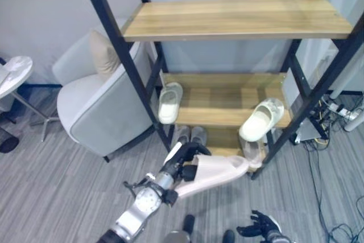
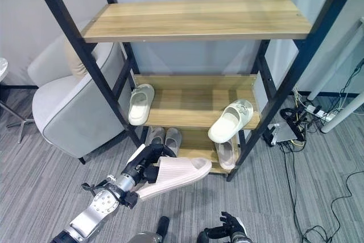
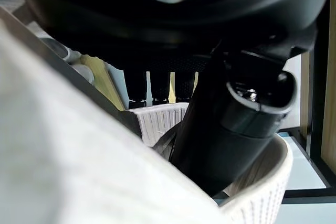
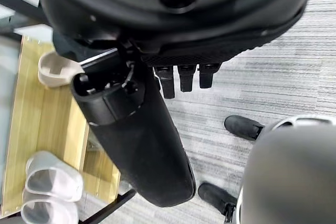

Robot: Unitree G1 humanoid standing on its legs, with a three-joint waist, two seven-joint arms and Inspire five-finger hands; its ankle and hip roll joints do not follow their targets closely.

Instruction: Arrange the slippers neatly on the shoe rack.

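The shoe rack (image 1: 239, 21) stands past my fingers, black posts carrying wooden shelves: a bare top shelf, a middle shelf and a bottom shelf near the floor. To the left of it, well apart from my fingers, sits a grey armchair (image 1: 96, 106) with a beige cushion (image 1: 102, 54) leaning in its corner, and a small round side table (image 1: 14, 75) further left.

My left hand (image 1: 181, 162) holds the pale pink slipper (image 1: 213, 173) in the air in front of the rack's bottom shelf. My fingers (image 3: 160, 85) curl over its ribbed strap and my thumb presses into the opening, so the grip is closed round the slipper. Its toe points away from my fingers toward the rack's right front post.

On the middle shelf, a pale green slipper (image 1: 169, 102) lies at the left end, above and beyond my fingers. A 2nd pale green slipper (image 1: 260, 119) lies at the right front edge of that shelf, tilted, its heel hanging over the edge. On the bottom shelf, a pair of grey slippers (image 1: 190, 135) sits side by side just beyond my fingers, and a beige slipper (image 1: 254, 151) rests near the pink slipper's toe.

My right hand (image 1: 259, 226) hangs low above the grey floor (image 1: 51, 192), its fingers loosely spread, holding nothing.
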